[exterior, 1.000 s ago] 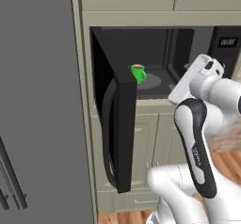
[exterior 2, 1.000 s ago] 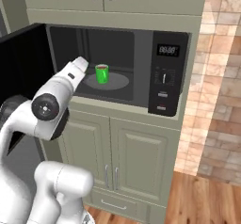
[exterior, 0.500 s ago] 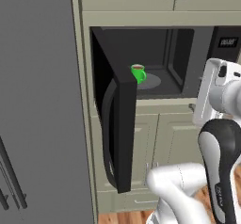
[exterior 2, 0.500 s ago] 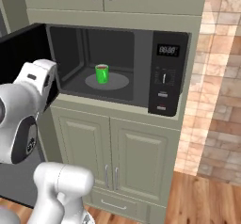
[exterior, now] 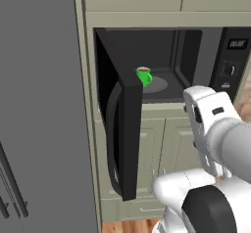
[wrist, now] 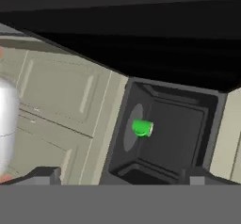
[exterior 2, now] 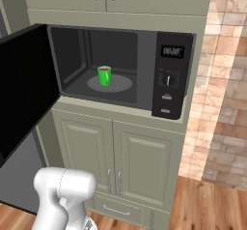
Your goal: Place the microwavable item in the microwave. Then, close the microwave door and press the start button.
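The microwave door (exterior 2: 26, 91) stands swung wide at the left. Right of it, the green mug (exterior 2: 104, 76) sits upright on the turntable (exterior 2: 120, 84) inside the microwave (exterior 2: 171, 74). The end effector (wrist: 120, 178), well back from the cavity, has its fingertips (wrist: 44, 175) spread apart, holding nothing.

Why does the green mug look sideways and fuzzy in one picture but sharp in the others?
Hand view: the camera is rolled, so the green mug lies sideways, soft and blurry, under a dark door. Right base view: mug upright and crisp on the turntable. Left base view: partly hidden behind the microwave door.
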